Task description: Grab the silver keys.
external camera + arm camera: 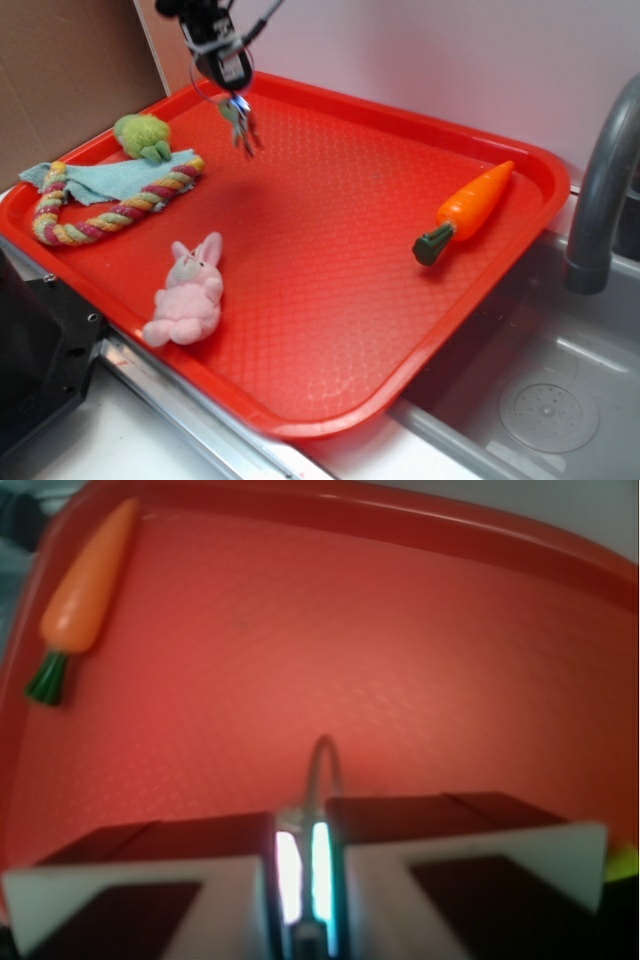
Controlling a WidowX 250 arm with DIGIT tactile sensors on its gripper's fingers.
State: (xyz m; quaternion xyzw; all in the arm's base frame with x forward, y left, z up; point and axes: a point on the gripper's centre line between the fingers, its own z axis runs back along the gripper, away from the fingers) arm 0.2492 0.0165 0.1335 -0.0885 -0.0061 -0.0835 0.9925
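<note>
The silver keys (243,128) hang in the air above the back left part of the red tray (340,250), a small grey bunch dangling clear of the tray floor. My gripper (232,92) is directly above them and shut on them. In the wrist view my gripper (302,855) shows two dark pads pressed nearly together, with the keys' thin wire ring (318,765) sticking out between them over the tray (350,650). The key blades themselves are hidden in the wrist view.
On the tray lie an orange toy carrot (470,208) (85,590) at the right, a pink plush bunny (188,292) near the front left, and a coloured rope ring (110,205) on a teal cloth with a green plush (143,135). A grey faucet (600,190) and a sink stand at the right.
</note>
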